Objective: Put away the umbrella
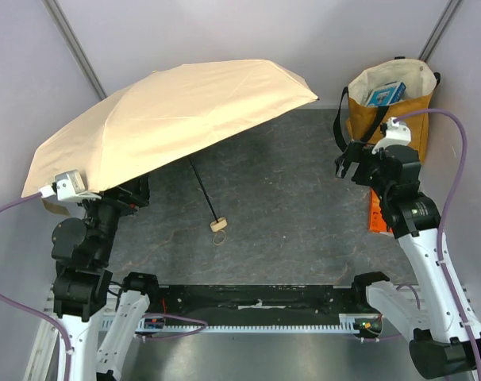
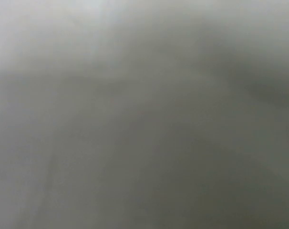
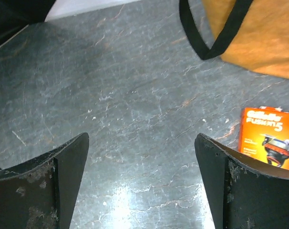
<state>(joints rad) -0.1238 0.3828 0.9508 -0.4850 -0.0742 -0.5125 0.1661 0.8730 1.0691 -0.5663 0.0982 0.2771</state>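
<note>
the umbrella (image 1: pixel 169 119) is fully open and lying tipped on the table (image 1: pixel 304 230), canopy up over the left side, w/ its near-left rim draped right over your left arm (image 1: pixel 86 238). the thin black shaft (image 1: pixel 202 190) is the long axis: it runs from under the canopy down and to the right toward the near edge, ending at the wooden knob (image 1: pixel 219 225), which sits on the table about mid-width. your left gripper is under the canopy rim, tips hidden in the top view, and the left wrist cam is just grey blur, prob fabric against the lens, so you can't tell if those jaws are spread or closed, or on anything. your right gripper (image 3: pixel 142 143) is spread wide w/ nothing between the fingers, hovering over bare table near the yellow tote bag (image 1: pixel 387 103), w/ an orange razor box (image 3: pixel 268 138) just off its right finger. from those jaws the knob lies well off to the left and a bit nearer the bases, w/ no obstacle between. the left arm is nearer the shaft and knob, but it's working blind under the fabric, so i'd judge the right arm has the cleaner line to the knob end, coming across the shaft rather than along it
</note>
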